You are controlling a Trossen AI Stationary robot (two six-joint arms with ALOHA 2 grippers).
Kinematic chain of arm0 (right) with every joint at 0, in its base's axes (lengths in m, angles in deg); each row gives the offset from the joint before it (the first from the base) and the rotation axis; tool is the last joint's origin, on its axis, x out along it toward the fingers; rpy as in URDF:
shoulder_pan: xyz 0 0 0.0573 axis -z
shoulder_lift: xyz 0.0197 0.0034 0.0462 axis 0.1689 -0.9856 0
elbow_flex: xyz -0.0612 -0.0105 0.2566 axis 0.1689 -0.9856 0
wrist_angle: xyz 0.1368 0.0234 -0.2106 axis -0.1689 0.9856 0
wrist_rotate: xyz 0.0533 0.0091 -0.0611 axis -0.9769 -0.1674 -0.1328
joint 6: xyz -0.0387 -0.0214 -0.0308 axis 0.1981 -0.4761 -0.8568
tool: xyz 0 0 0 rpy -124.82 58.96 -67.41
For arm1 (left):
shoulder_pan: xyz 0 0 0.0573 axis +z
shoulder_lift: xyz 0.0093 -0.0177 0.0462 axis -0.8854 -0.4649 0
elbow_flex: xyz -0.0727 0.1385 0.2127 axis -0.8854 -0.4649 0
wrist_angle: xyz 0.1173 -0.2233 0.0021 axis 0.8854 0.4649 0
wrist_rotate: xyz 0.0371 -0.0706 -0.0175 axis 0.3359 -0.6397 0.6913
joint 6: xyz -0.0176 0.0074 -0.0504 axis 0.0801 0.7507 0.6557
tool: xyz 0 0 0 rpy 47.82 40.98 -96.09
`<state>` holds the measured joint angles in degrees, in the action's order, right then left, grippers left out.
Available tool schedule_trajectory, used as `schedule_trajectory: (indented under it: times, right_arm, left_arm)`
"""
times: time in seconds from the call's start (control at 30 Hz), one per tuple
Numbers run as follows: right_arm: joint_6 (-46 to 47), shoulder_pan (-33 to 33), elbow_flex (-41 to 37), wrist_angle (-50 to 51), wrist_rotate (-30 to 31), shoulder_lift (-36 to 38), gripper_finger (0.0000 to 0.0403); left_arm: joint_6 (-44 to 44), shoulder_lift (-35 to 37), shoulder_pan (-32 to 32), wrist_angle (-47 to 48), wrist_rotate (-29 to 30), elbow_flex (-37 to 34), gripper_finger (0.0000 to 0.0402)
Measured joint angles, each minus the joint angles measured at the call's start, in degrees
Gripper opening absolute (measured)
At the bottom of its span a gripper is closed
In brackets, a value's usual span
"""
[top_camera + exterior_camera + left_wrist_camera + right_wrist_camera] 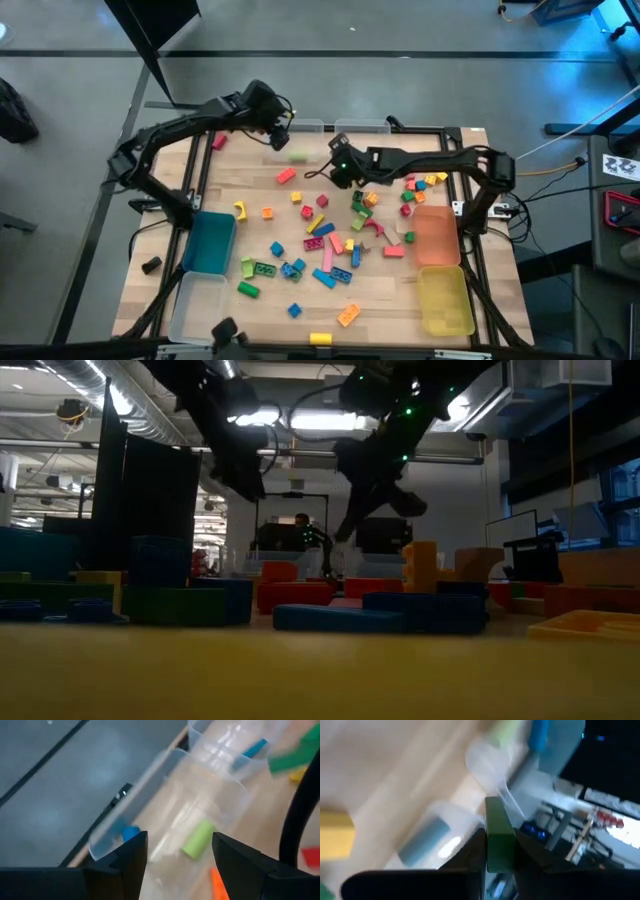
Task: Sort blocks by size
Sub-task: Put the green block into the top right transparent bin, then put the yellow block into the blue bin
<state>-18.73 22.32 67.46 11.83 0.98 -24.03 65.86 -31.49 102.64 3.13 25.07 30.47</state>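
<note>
The right gripper (499,851) is closed on a small dark-green plastic brick (498,837), pinched across its narrow faces and held on end. In the high view that gripper (341,166) sits just above centre frame, off the table. The left gripper (281,135) hovers at upper left-centre with its jaws wide apart and nothing between them; a light-green plastic brick (298,155) lies just below it.

The remaining small coloured plastic bricks (322,243) lie scattered over the pale wooden tabletop (390,290), mostly centre and right.

Judgement: the bricks look rigid, light and smooth-sided, so likely to slip or twist. Flat opposite sides are the best hold, not studs.

Only the right wrist view shows the held brick. Both wrist views show clear plastic bins (220,775).
</note>
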Motion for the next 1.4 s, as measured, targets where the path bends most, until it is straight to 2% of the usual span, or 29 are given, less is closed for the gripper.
schedule_trajectory:
  times: [0.13, 0.3, 0.4, 0.63, 0.87, 1.13, 1.4]
  right_arm:
    - [3.92, 2.55, 0.00, 4.97, 2.65, 1.81, 0.0085]
    - [6.80, 7.57, 0.00, 6.32, 3.17, 2.98, 0.0065]
    - [8.40, 11.23, -0.02, 6.82, 2.13, 2.89, 0.0065]
    - [11.58, 17.30, -0.09, 8.58, -4.57, 2.54, 0.0107]
    - [14.20, 19.10, -0.09, 9.34, -13.70, 2.54, 0.0107]
    - [14.55, 18.93, -0.09, 9.32, -12.72, 2.54, 0.0106]
    - [17.21, 18.93, -0.07, 9.33, -9.17, 2.54, 0.0107]
  left_arm:
    - [1.79, 2.70, -1.97, 7.74, -0.01, 0.00, 0.0205]
    - [3.84, 3.95, -4.73, 16.33, -0.02, 0.00, 0.0205]
    - [8.00, 3.74, -6.11, 20.97, 0.00, -0.02, 0.0205]
    - [20.63, 3.65, -8.90, 29.03, 0.00, -0.02, 0.0205]
    - [30.57, 3.64, -12.41, 35.44, -0.02, -0.02, 0.0205]
    - [51.96, 3.62, -17.56, 36.63, -0.04, -3.92, 0.0205]
    - [60.57, 3.58, -21.60, 35.80, -1.46, -10.88, 0.0205]
